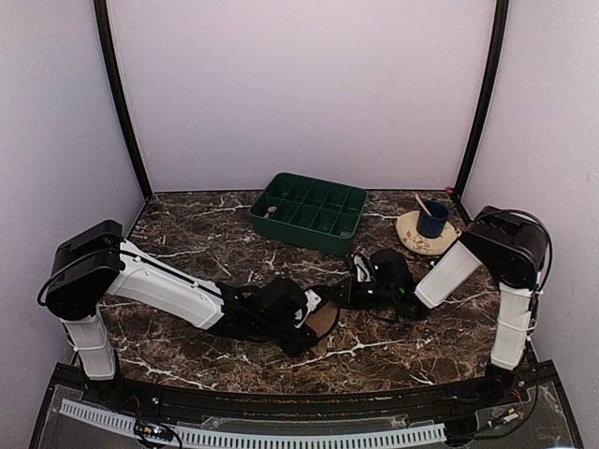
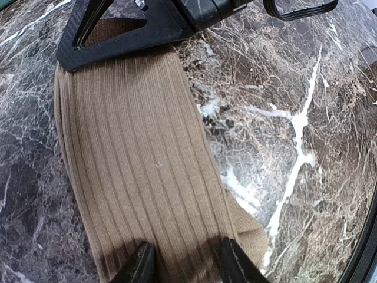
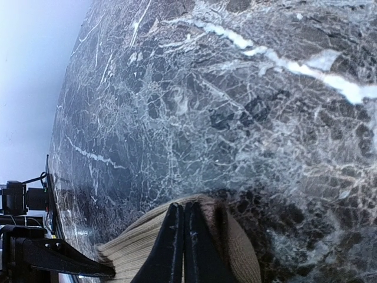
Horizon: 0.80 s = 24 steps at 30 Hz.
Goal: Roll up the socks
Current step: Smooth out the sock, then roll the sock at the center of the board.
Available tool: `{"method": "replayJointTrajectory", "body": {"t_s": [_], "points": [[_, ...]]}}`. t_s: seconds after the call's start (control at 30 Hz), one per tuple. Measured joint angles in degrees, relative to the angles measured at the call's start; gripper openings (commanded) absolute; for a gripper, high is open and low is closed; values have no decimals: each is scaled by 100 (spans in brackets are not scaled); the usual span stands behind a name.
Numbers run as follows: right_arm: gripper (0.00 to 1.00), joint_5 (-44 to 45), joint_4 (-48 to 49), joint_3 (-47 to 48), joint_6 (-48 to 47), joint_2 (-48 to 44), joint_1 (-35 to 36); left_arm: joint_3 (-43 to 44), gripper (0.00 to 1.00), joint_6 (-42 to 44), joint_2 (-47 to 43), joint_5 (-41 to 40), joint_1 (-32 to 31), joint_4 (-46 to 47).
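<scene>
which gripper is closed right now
The right gripper, fingers pressed together at one end of the tan sock; the left gripper has fingers apart at the other end.

left arm [image 1: 164, 290] and right arm [image 1: 447, 271] basically twins, white shells, chunky black joint blocks, thin black cable loops [image 1: 546, 251] by the shoulders, left tool [image 2: 187, 265] and right tool [image 3: 184, 215] mostly matte black, slim tapered fingers [image 2: 141, 266]

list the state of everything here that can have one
sock: lying flat, unrolled
left gripper: open, fingers astride one end of the sock
right gripper: shut, tips on the sock's other end
tray: upright
cup: upright on a plate, stick in it
</scene>
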Motion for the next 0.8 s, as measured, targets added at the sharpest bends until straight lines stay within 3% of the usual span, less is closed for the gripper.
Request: {"method": "replayJointTrajectory", "body": {"t_s": [0.17, 0.53, 0.8], "points": [[5, 105, -219, 166, -188, 0, -17, -68, 41, -66, -26, -9, 0, 92], [30, 245, -1580, 1110, -1119, 52, -22, -94, 47, -223, -114, -11, 0, 39], [34, 586, -2728, 1261, -1749, -455, 372, -96, 50, -297, -260, -28, 0, -271]]}}
